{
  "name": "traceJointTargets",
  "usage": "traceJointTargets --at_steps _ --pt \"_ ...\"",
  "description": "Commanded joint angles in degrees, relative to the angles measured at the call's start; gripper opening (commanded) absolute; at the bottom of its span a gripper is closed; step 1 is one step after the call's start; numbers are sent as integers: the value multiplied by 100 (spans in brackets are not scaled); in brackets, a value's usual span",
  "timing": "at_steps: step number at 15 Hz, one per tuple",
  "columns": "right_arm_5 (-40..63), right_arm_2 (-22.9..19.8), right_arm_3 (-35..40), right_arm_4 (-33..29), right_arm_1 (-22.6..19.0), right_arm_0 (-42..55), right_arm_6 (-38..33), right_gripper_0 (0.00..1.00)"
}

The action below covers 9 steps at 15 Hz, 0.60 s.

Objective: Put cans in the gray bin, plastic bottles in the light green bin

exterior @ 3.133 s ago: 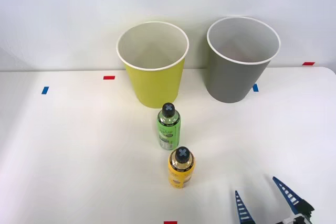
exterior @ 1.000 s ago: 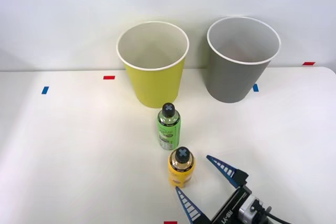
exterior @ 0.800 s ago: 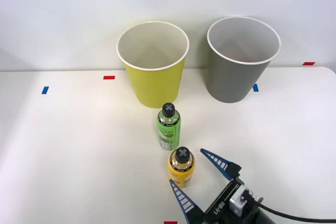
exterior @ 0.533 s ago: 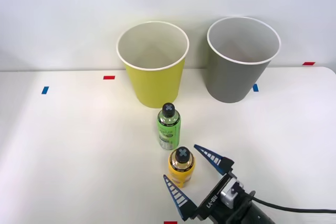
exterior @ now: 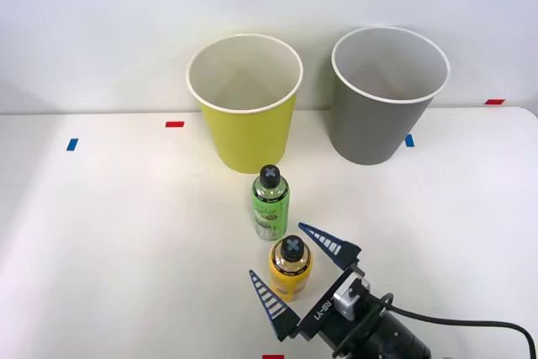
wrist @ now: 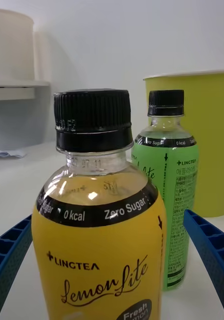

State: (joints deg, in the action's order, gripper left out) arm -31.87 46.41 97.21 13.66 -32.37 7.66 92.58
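Change: over the last three seconds the tool has travelled from the lower right corner of the front view leftward and up the frame, so that its two blue fingers now stand on either side of the yellow-orange bottle; half a second ago they were already flanking it.
Meaning for the task: neither bottle has been lifted, and both bins look empty, so the sorting has not begun; the approach to the first bottle appears nearly complete, and closing on it is the likely next step.
Tool opening: wide, with a clear gap between each finger and the bottle; in the wrist view the ribbed fingers sit at the two lower corners with the bottle between them.
Tool contact: it holds nothing, and no touch with the bottle can be seen.
Yellow-orange bottle: upright on the white desk, lower centre of the front view.
Green bottle: upright just above it in the frame, untouched.
Light green bin: upper centre, directly beyond the green bottle.
Gray bin: upper right, beside the light green one.
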Motion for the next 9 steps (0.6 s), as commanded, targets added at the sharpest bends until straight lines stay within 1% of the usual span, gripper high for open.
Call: traceJointTargets --at_steps 1,2,9 --pt "23 0 -1 -3 -15 -19 146 7" --pt "23 0 -1 14 -15 -19 173 0" --pt "-39 -35 8 67 -42 157 287 0"
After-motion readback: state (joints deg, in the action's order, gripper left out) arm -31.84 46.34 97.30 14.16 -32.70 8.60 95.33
